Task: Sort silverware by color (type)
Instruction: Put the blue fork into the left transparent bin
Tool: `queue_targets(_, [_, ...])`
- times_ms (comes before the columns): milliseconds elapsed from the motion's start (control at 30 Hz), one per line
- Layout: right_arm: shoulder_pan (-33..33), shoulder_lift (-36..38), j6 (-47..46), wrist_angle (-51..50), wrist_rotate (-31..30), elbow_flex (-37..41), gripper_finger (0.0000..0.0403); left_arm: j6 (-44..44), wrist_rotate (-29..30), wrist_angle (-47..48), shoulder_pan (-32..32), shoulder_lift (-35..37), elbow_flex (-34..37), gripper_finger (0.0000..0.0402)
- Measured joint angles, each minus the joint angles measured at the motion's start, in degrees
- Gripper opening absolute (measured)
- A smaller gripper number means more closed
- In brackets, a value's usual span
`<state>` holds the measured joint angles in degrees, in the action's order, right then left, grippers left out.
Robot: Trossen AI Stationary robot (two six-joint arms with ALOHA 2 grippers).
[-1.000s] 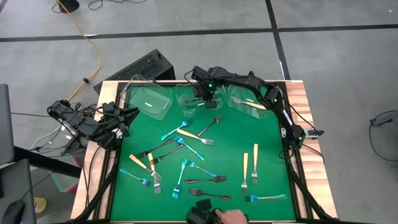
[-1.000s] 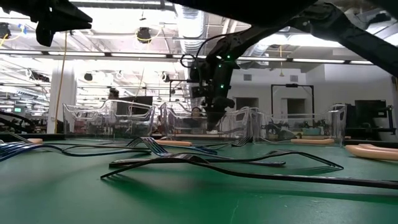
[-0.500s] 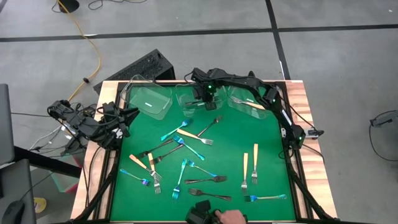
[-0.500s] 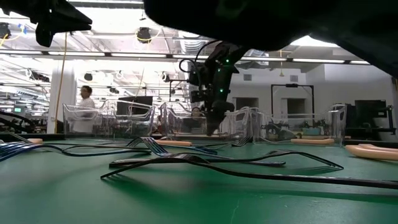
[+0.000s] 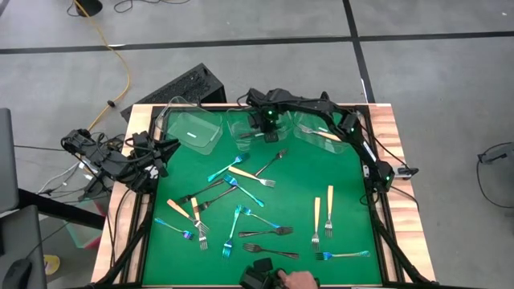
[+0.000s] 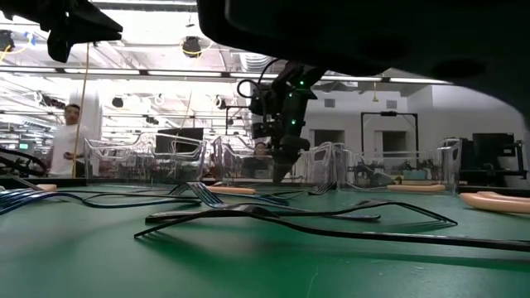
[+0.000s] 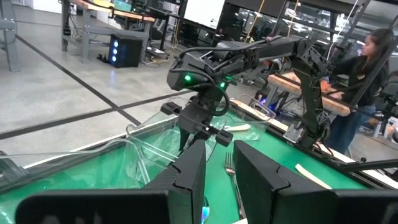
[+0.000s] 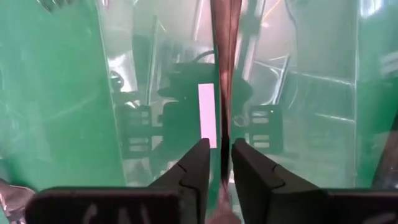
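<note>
The right gripper [image 5: 265,127] is slightly lower, still by the middle clear tub [image 5: 243,128], than a second ago. In the low view, a person [image 6: 66,141] is now seen further left in the room behind.

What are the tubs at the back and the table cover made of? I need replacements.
The tubs look like clear, glossy thin plastic: the green shows through and their rims catch glare. The table cover appears to be matte green felt or mat; which one is unclear.
</note>
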<state>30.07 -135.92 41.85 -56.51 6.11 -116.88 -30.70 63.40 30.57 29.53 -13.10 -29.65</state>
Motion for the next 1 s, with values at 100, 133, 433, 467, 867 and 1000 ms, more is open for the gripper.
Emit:
queue_targets(100, [-0.02,0.00,0.02,0.04,0.00,0.00,0.0113,-0.02,-0.01,-0.02,-0.01,0.00,0.00,0.0069])
queue_targets(133, [-0.02,0.00,0.02,0.15,-0.02,0.00,0.0118,-0.02,0.00,-0.02,-0.01,0.00,0.00,0.0069])
queue_targets(433, [-0.06,0.00,1.09,-6.39,-2.98,-9.16,0.0154,-0.68,-0.04,-0.21,-0.01,0.00,0.00,0.0069])
queue_targets(467, [-0.17,0.00,1.09,-7.84,-3.02,-11.27,0.0157,-0.68,-0.04,-0.28,-0.01,0.00,0.00,0.0069])
queue_targets(867, [-8.14,7.63,-19.76,-7.81,-1.62,-16.09,0.0159,-0.77,-0.49,-0.57,-0.01,-0.02,0.00,0.0069])
queue_targets(1000, [-13.45,7.34,-33.43,-8.80,-1.54,-15.90,0.0159,-1.91,-1.70,-0.52,0.01,-0.02,0.00,0.0069])
